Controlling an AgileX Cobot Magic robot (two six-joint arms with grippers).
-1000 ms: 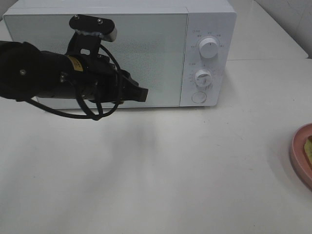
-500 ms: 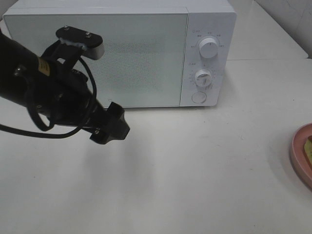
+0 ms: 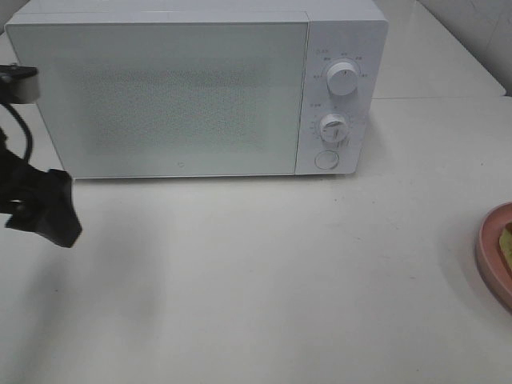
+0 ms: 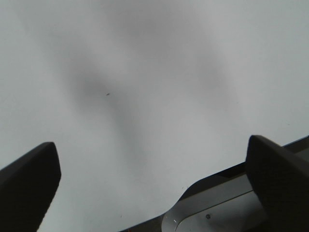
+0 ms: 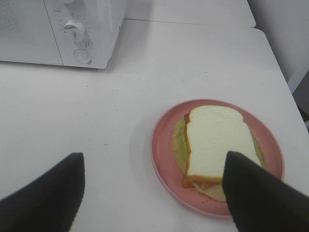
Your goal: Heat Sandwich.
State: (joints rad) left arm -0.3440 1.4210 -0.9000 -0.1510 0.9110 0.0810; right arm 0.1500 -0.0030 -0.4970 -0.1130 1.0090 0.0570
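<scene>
White and boxy, the microwave oven (image 3: 196,84) stands at the back of the pale bench (image 3: 264,272) with its speckled glass door shut; two round white dials (image 3: 342,78) and a round button sit on its right-hand panel. The small grey markings around the dials are too fine to read, and a tiny logo low on the door cannot be made out.

Well to the right of the oven, the sandwich of square white bread with tan crust (image 5: 217,142) lies flat on a round pink plate (image 5: 161,145), with yellow and a little red filling showing at its edges.

At the left edge of the overhead view, the black left pincer (image 4: 154,186) hangs over bare bench with its jaws spread wide and empty. The black right pincer (image 5: 154,193) hovers above the bench beside the plate, jaws wide apart, gripping nothing.
</scene>
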